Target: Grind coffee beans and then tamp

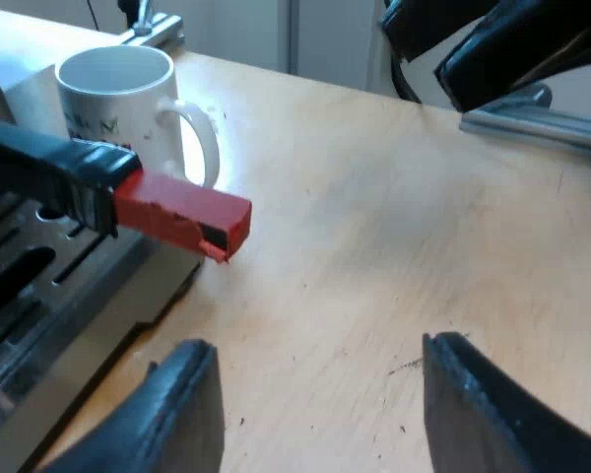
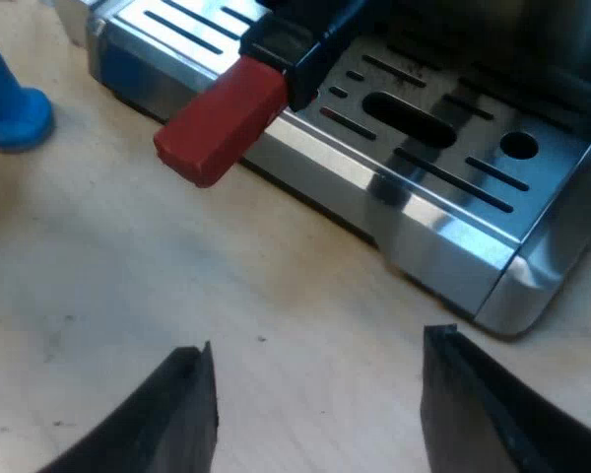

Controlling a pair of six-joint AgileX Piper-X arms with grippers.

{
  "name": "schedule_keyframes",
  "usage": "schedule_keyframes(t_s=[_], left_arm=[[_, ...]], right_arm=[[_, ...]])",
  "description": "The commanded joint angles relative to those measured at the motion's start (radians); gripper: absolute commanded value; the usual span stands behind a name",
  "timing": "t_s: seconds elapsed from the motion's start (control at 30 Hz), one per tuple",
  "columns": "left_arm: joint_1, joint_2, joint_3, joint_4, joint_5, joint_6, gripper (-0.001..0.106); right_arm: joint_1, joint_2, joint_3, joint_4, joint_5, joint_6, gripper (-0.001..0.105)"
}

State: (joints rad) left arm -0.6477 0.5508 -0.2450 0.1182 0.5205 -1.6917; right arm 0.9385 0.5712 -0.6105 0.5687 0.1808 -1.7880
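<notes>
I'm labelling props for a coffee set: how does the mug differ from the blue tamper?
The mug is white with dark print; the tamper is plain blue. The mug is an open-topped cylinder with a loop handle at its side; the tamper is a narrow stem flaring to a round base. Both stand upright near the espresso machine, untouched.

The blue tamper [image 2: 10, 108] was cut off at the edge, and lettering on the mug [image 1: 128, 113] was unreadable.
</notes>
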Motion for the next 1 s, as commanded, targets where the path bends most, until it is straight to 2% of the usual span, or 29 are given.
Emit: schedule_keyframes(t_s=[0.03,0.13,0.2,0.23,0.4,0.53,0.67,0.8,1.0], left_arm=[[-0.001,0.043,-0.005,-0.042,0.015,0.015,0.048],[-0.001,0.070,-0.005,-0.054,0.015,0.045,0.048],[-0.001,0.077,-0.005,-0.063,0.015,0.050,0.048],[-0.001,0.081,-0.005,-0.068,0.015,0.051,0.048],[-0.001,0.093,0.003,-0.078,0.015,0.051,0.048],[-0.001,0.093,0.034,-0.088,0.015,0.051,0.048],[-0.001,0.093,0.054,-0.118,0.015,0.051,0.048],[-0.001,0.093,0.053,-0.183,0.015,0.051,0.048],[-0.001,0.093,0.053,-0.198,0.015,0.028,0.048]], right_arm=[[0.067,0.020,0.013,-0.082,0.097,0.019,0.042],[0.140,0.047,0.053,-0.185,0.170,0.067,0.037],[0.168,0.057,0.073,-0.221,0.217,0.077,0.038],[0.206,0.073,0.097,-0.261,0.281,0.105,0.038],[0.284,0.123,0.152,-0.367,0.371,0.195,0.037],[0.332,0.195,0.179,-0.481,0.437,0.196,0.037],[0.336,0.280,0.180,-0.586,0.437,0.198,0.037],[0.336,0.380,0.180,-0.728,0.523,0.198,0.037],[0.336,0.489,0.180,-0.878,0.526,0.198,0.037]])
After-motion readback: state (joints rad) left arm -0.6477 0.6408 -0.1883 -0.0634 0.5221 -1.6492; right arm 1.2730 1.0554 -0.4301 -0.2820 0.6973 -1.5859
